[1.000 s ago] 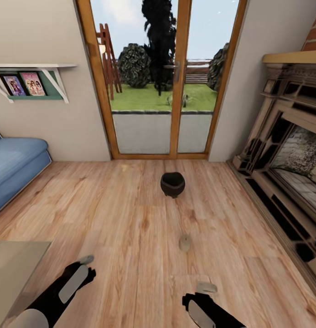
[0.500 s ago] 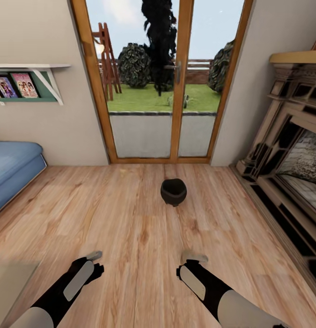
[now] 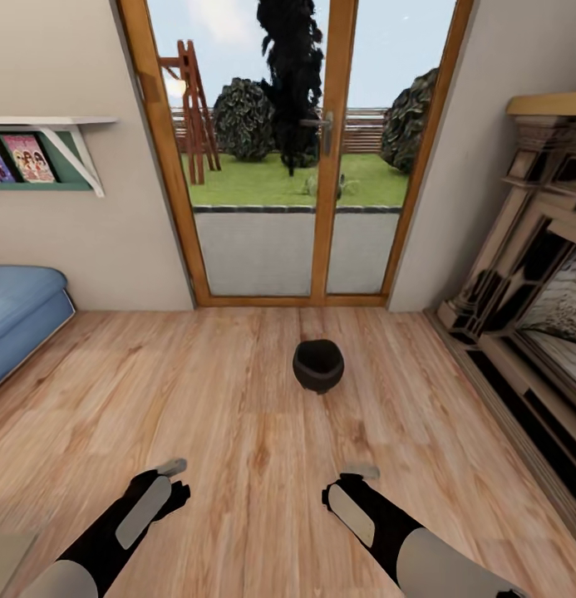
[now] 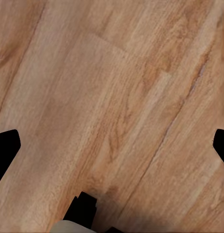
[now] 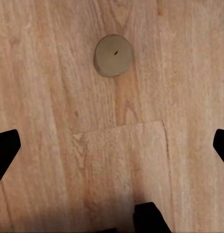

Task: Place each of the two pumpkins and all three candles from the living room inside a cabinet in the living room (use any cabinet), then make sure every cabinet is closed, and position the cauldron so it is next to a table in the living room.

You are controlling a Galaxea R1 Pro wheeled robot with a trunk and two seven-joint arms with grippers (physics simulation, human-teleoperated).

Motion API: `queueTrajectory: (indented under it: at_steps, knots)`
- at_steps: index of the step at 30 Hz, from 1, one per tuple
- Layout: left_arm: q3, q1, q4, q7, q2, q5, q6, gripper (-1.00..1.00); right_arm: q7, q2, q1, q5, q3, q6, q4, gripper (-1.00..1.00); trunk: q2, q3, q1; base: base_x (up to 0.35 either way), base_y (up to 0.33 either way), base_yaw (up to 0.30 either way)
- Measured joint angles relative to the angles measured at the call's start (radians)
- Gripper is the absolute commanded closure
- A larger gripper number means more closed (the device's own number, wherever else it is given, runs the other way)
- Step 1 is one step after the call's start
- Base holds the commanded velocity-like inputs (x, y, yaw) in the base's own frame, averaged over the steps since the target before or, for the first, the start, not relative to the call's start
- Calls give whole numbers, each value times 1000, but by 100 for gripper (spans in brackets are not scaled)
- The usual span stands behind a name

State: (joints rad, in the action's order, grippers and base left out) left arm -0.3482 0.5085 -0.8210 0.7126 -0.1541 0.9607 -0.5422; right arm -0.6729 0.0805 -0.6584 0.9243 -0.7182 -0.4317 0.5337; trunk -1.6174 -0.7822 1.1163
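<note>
A small round black cauldron (image 3: pixel 318 365) stands on the wooden plank floor (image 3: pixel 238 399); a short off-white candle (image 5: pixel 113 55) lies below the spread, empty right gripper (image 5: pixel 112 145). The left gripper (image 4: pixel 112 145) is likewise spread.

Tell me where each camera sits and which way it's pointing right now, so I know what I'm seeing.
Head view: on the head, facing forward and down at the cauldron before the glass doors; both forearms show.
Left wrist view: on the left arm, facing down at floor; dark fingertips spread at the edges.
Right wrist view: on the right arm, facing down at a candle; fingertips spread.
All share the wooden floor.
</note>
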Motion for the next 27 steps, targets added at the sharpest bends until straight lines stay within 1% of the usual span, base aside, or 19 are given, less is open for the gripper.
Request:
queueTrajectory:
  at_steps: [7, 16, 19, 25, 27]
  knots:
    - [-1, 0, 0, 0, 1, -7, 0, -100, 4, 0, 0, 0, 0, 0, -1, -100, 0, 0, 0, 329, -11, 0]
    - [-1, 0, 0, -1, 1, -8, 0, -100, 6, 0, 0, 0, 2, 2, -1, -100, 0, 0, 0, 276, -190, 0]
    - [-1, 0, -4, 0, 1, -8, 0, -100, 6, 0, 0, 0, 2, 2, -2, -100, 0, 0, 0, 121, -110, 0]
    - [-1, 0, -16, 1, 0, -9, 0, -100, 9, 0, 0, 0, 2, 3, -2, -100, 0, 0, 1, 20, -18, 0]
    - [-4, 0, -42, 0, -2, -7, -1, -100, 10, -1, 0, 0, 2, 5, -3, -100, 0, 0, 1, 3, -2, 0]
